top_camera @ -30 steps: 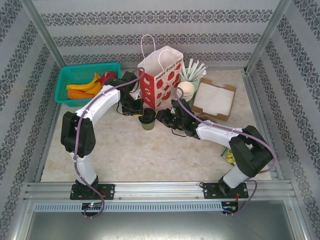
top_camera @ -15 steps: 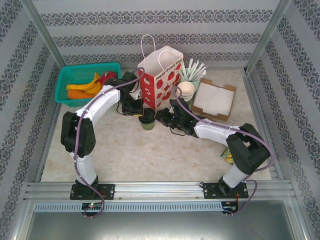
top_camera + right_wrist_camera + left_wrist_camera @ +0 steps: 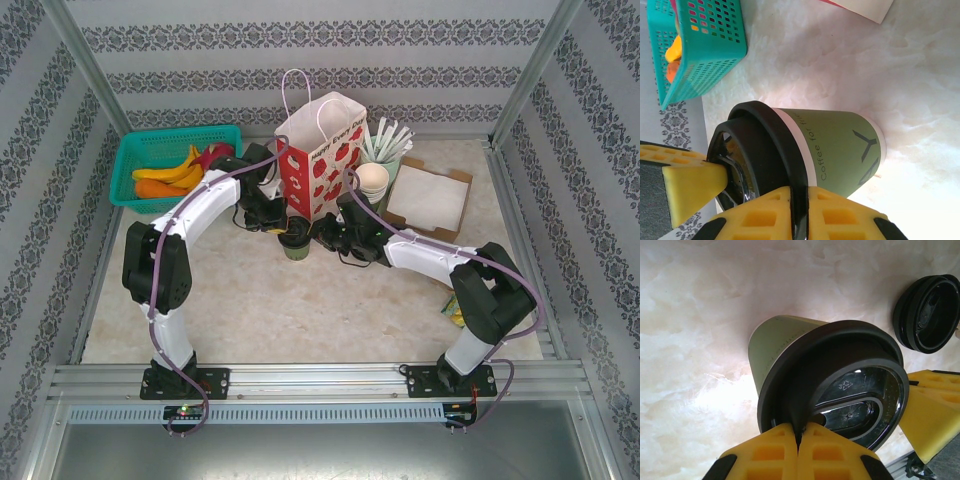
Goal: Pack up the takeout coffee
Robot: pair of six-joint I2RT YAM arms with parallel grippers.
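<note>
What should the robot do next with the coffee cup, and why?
Probably let go of the takeout coffee with the right gripper. The left gripper and right gripper both have jaws pinched on its black lid at the rim, it stands on the table, and the strawberry bag stands just behind.

Table: pale marbled tabletop (image 3: 300, 310), with everything below standing on it.
Basket: teal perforated plastic basket (image 3: 175, 133) at 10 o'clock, also seen from the right wrist (image 3: 715, 45).
Basket contents: yellow, orange and red pieces (image 3: 172, 176), possibly toy food.
Bag: white paper bag with red strawberry print and looped handles (image 3: 325, 165), upright at 12 o'clock.
Cups: stack of cream lidless paper cups (image 3: 373, 182) at 1 o'clock, just beside the bag.
Sticks: bundle of white sticks (image 3: 388, 138), upright behind the cups.
Tray: brown cardboard tray (image 3: 462, 205) at 2 o'clock, holding flat white sheets (image 3: 428, 198).
Lid: loose round black plastic lid (image 3: 927, 312), lying on the marble.
Packet: small yellow-green packet (image 3: 456, 313) at 4 o'clock.
</note>
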